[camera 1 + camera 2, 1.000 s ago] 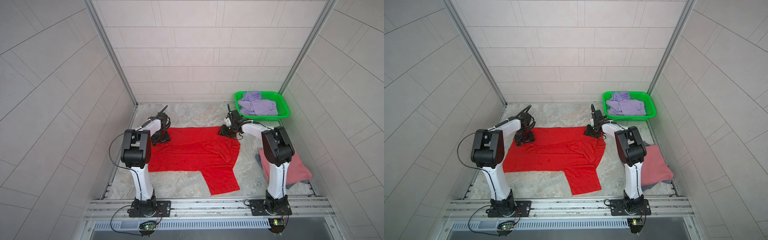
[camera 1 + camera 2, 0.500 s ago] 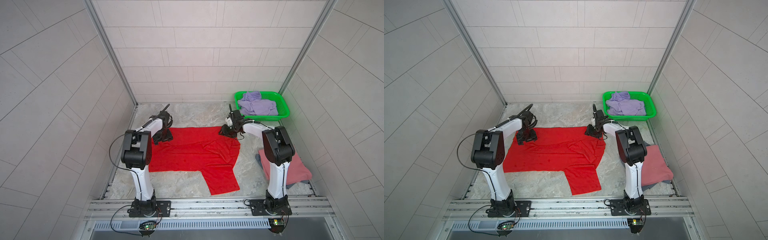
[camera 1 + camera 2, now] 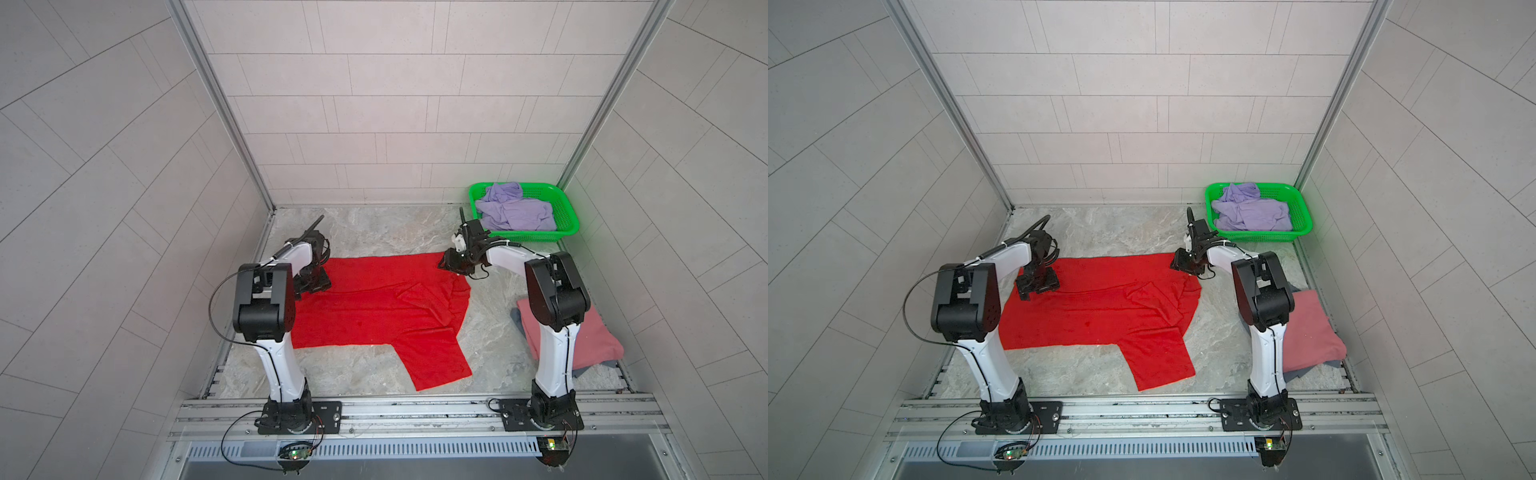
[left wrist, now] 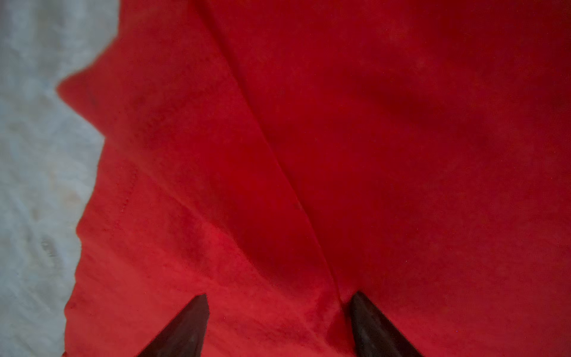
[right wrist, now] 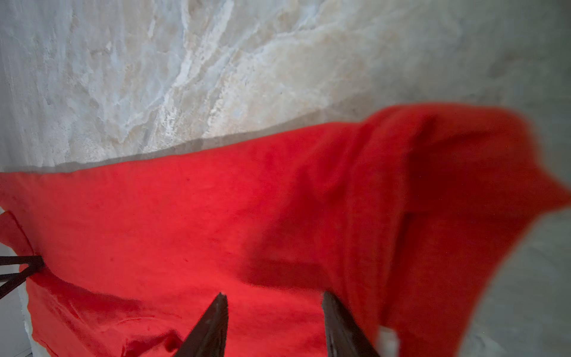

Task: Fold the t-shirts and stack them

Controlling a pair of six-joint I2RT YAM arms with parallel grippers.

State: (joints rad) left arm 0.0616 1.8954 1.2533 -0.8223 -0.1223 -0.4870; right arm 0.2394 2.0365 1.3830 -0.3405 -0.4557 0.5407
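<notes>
Both spread wide: left gripper (image 4: 278, 295) and right gripper (image 5: 273, 296) — red t-shirt (image 3: 374, 316) is limp, light — you pinch far-edge corners

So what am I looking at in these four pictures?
Two robot arms, the left arm and the right arm, stand at the front edge of a marbled table. Two pictures look down from overhead; two close-ups come from wrist cameras. A red t-shirt lies spread between the arms, a lavender t-shirt fills a green basket, and a folded pink t-shirt lies beside the right arm. The left pincer and right pincer stand open over the red cloth, apparently gripping nothing.
</notes>
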